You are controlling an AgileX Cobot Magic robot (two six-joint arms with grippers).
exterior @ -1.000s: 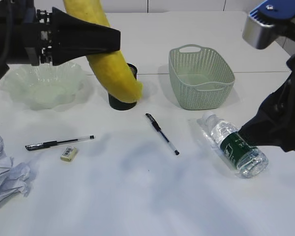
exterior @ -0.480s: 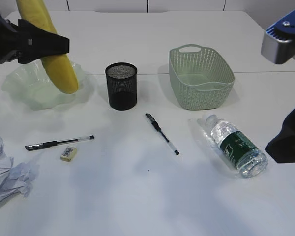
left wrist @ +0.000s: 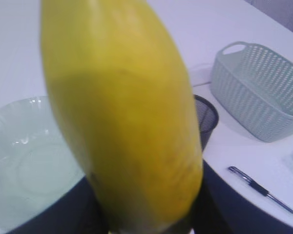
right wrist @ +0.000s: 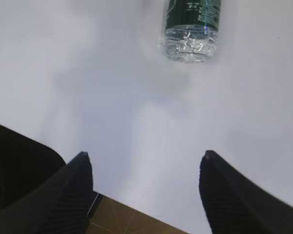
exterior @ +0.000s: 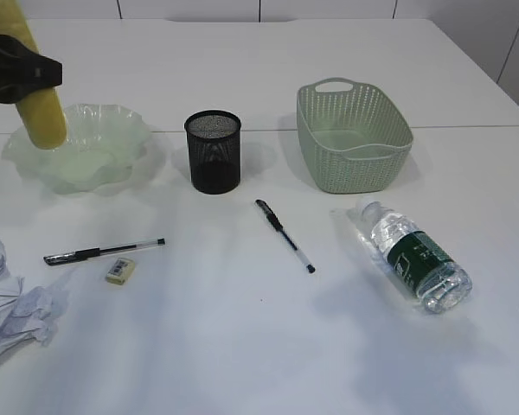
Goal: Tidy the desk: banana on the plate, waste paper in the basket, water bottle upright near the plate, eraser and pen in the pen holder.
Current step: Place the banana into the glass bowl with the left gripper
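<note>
My left end effector (exterior: pixel 22 73) is at the upper left of the outside view, and it is pinching the banana (exterior: pixel 36 108). The banana hangs with its low end over the left side of the plate (exterior: pixel 112 147), and I cannot tell if it touches the plate. In the left wrist view the banana (left wrist: pixel 122 117) fills most of the frame, with the plate (left wrist: pixel 19 161) at the lower left behind it. My right end effector (right wrist: pixel 144 165) shows mainly in the right wrist view, at the bottom of the frame. Its two dark fingers (right wrist: pixel 78 170) are spread wide apart with nothing between them, over the bare white bench (right wrist: pixel 112 87). The water bottle (right wrist: pixel 190 24) lies at the top of that frame, with its bottom end toward the camera. In the outside view the water bottle (exterior: pixel 411 255) lies on its side at the right of the bench (exterior: pixel 259 346), in front of the basket (exterior: pixel 355 134). The pen holder (exterior: pixel 213 151) stands upright in the middle top of the frame, between the plate and the basket. One pen (exterior: pixel 285 235) lies slanted in the middle of the frame, in front of the pen holder. Another pen (exterior: pixel 104 251) lies at the left, and the eraser (exterior: pixel 121 270) sits just below it. The waste paper (exterior: pixel 9 303) is at the lower left edge of the frame.
</note>
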